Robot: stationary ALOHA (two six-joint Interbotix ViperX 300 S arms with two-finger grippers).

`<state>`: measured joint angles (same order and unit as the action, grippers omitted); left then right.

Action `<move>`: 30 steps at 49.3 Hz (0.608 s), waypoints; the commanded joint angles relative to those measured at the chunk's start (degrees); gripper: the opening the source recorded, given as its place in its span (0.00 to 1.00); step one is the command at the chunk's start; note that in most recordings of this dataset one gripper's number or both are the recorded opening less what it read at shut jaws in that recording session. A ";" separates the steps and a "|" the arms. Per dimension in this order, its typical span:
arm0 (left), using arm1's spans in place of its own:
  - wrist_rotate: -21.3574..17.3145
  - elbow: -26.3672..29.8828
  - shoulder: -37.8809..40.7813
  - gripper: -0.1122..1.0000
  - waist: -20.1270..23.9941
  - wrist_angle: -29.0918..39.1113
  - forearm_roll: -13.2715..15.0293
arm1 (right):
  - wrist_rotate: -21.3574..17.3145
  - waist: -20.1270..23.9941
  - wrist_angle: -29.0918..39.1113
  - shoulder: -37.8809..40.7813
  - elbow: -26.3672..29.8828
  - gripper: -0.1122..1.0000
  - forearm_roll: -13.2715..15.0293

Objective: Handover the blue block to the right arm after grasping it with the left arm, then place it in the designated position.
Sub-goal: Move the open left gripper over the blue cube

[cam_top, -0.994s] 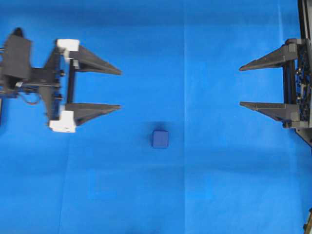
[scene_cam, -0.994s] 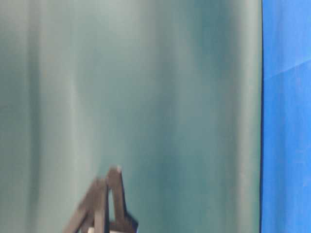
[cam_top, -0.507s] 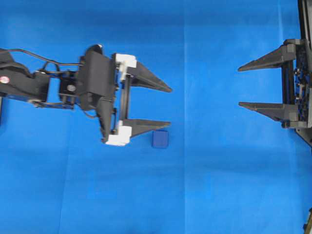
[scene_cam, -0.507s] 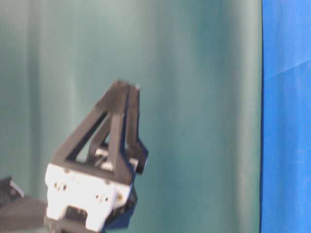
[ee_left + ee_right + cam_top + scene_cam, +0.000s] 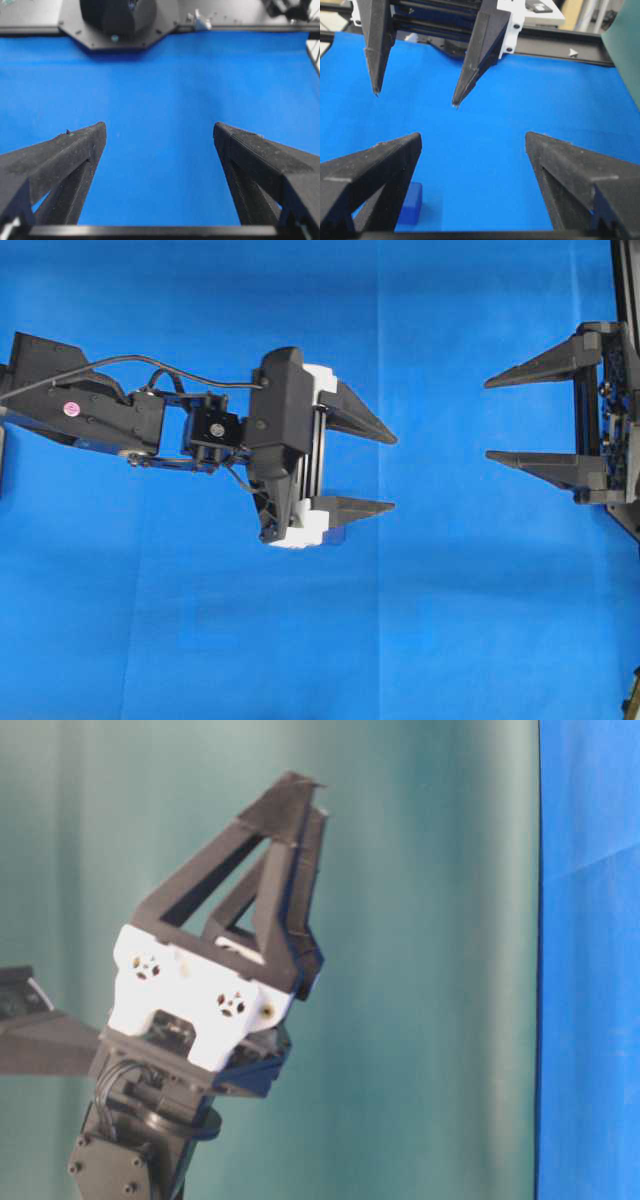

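Overhead, the left arm's gripper (image 5: 392, 472) is seen spread wide and empty above the blue cloth (image 5: 450, 620), with the blue block partly hidden beneath its lower finger. Opposite, the right arm's gripper (image 5: 490, 418) is held wide and empty. From the right wrist, the blue block (image 5: 411, 202) is shown on the cloth.

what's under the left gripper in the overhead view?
Mostly bare blue cloth. The open left gripper hangs over where the blue block lies, so the overhead view shows only part of it; the right wrist view shows the block on the cloth, ungrasped.
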<state>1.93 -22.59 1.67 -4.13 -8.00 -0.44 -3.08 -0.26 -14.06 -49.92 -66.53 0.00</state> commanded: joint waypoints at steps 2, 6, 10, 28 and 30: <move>0.18 2.20 -0.62 0.92 -0.26 2.81 -0.09 | 0.09 -0.18 -0.62 0.44 1.32 0.97 0.09; 0.88 2.81 -0.35 0.92 -0.53 6.42 -0.09 | 0.09 -0.09 -0.62 0.44 1.32 0.97 0.09; 1.85 4.13 -0.09 0.92 -0.88 11.60 -0.09 | 0.09 -0.18 -0.62 0.44 1.32 0.97 0.09; 7.03 14.85 5.19 0.92 -2.72 41.22 -0.09 | 0.09 -0.26 -0.79 0.88 1.32 0.97 0.09; 7.29 16.00 5.63 0.92 -2.81 43.95 -0.09 | 0.09 -0.26 -0.79 0.88 1.32 0.97 0.09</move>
<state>8.96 -9.93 7.56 -6.68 31.46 -0.44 -3.08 -0.35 -14.24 -49.31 -66.45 0.09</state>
